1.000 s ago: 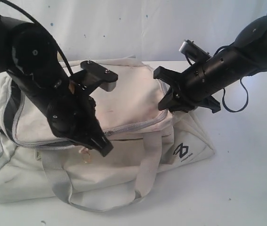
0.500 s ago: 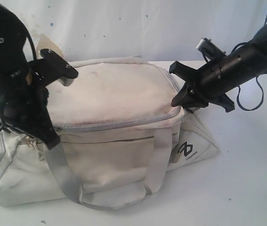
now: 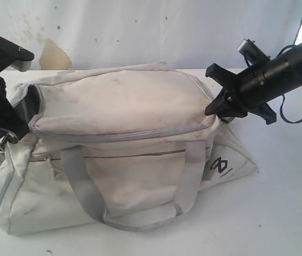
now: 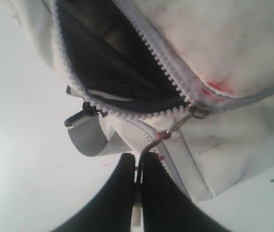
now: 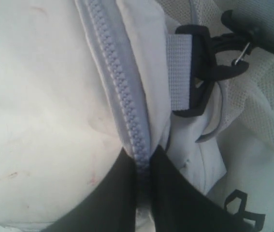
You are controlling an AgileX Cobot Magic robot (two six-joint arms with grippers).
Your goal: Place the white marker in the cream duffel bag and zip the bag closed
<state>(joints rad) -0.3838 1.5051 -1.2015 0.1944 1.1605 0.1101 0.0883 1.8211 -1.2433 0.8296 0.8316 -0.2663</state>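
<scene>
The cream duffel bag [image 3: 124, 101] lies on its side across the table. Its grey top zipper [image 3: 124, 136] is drawn shut over most of its length. At the bag's left end a short gap [image 3: 27, 104] shows the dark lining [image 4: 112, 67]. My left gripper [image 3: 9, 133] is at that end, shut on the zipper pull [image 4: 151, 145] just past the slider [image 4: 197, 112]. My right gripper [image 3: 217, 109] is shut on the zipper tape [image 5: 127, 111] at the bag's right end. The white marker is out of view.
Grey carry handles [image 3: 81, 192] hang down the bag's front, with a black logo [image 3: 220, 165] at its right end. A black clip [image 5: 202, 72] on a grey strap sits beside the right gripper. White table [image 3: 278, 202] lies around the bag and a white wall [image 3: 140, 32] behind.
My left gripper has travelled left along the bag with the zipper pull, closing the zipper from the middle to the left end. The right gripper shifted slightly right, still holding.
</scene>
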